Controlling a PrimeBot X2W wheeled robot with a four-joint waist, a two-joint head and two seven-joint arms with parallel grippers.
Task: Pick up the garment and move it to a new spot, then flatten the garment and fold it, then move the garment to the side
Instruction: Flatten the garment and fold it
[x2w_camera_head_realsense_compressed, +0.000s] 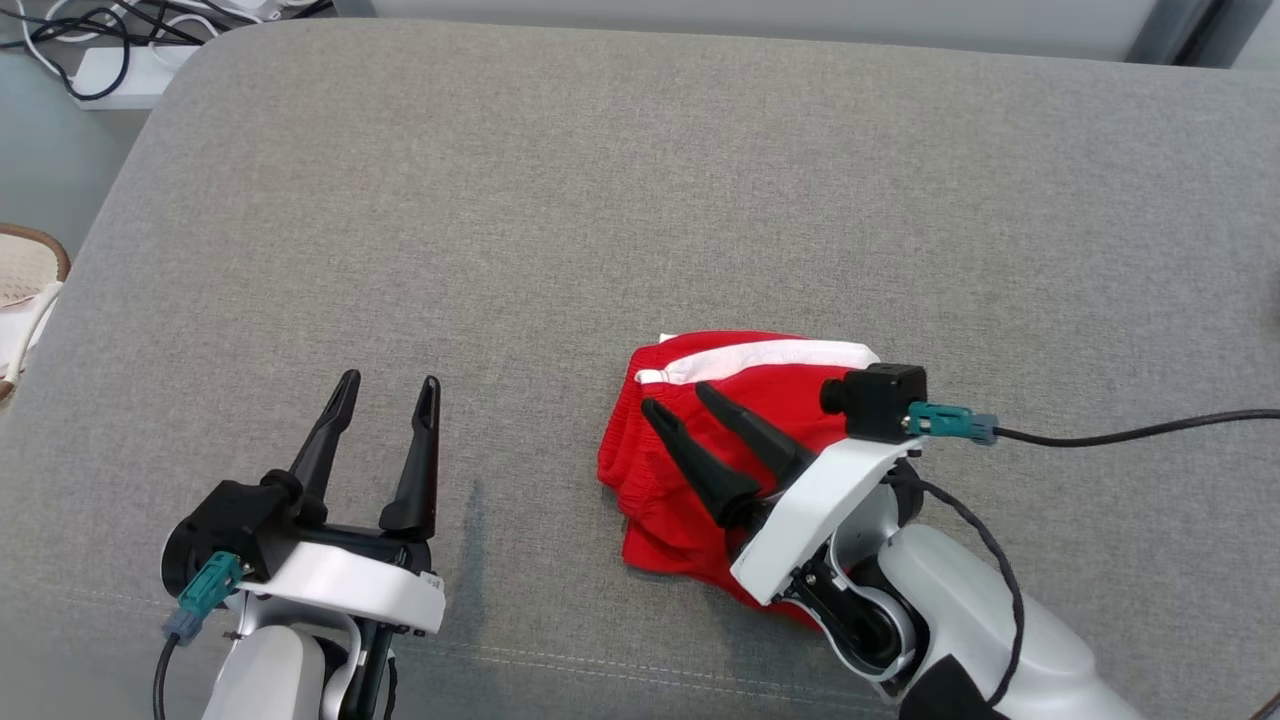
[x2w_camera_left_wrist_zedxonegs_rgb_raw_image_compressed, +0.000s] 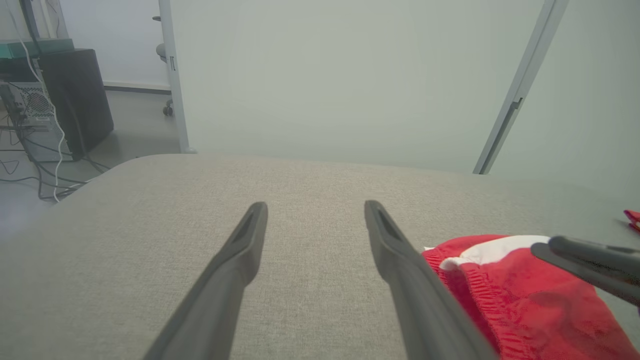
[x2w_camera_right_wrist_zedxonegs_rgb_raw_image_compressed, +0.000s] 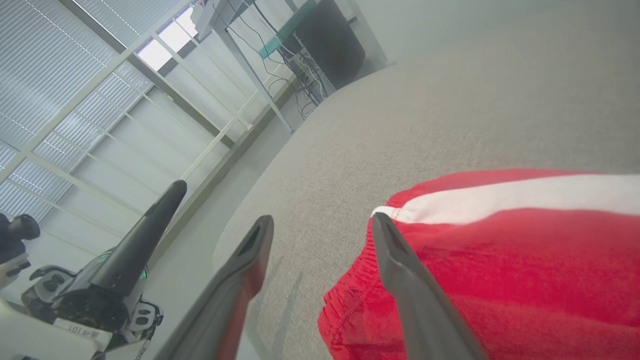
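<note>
Fingers (x2w_camera_head_realsense_compressed: 700, 460) of the right gripper (x2w_camera_head_realsense_compressed: 677, 397) stand spread apart with nothing pinched between them, slanting over the red garment (x2w_camera_head_realsense_compressed: 655, 530). Whether they press the cloth or hang just above it I cannot tell. The left gripper (x2w_camera_head_realsense_compressed: 390, 380) is likewise released, jaws wide, over bare upholstery well to the garment's left. The garment, with a white stripe (x2w_camera_head_realsense_compressed: 770, 353) along its far side and a gathered elastic edge on the left, lies folded on the near right part of the grey cushion (x2w_camera_head_realsense_compressed: 600, 200). Open fabric runs wide to its left, ahead and to its right. The cushion's rounded corner is far off at upper left. Past that corner a white power strip (x2w_camera_head_realsense_compressed: 115, 75) with black cables lies on the floor. A pale brown-rimmed object (x2w_camera_head_realsense_compressed: 25, 270) sits beyond the left edge, and its contents cannot be made out.
</note>
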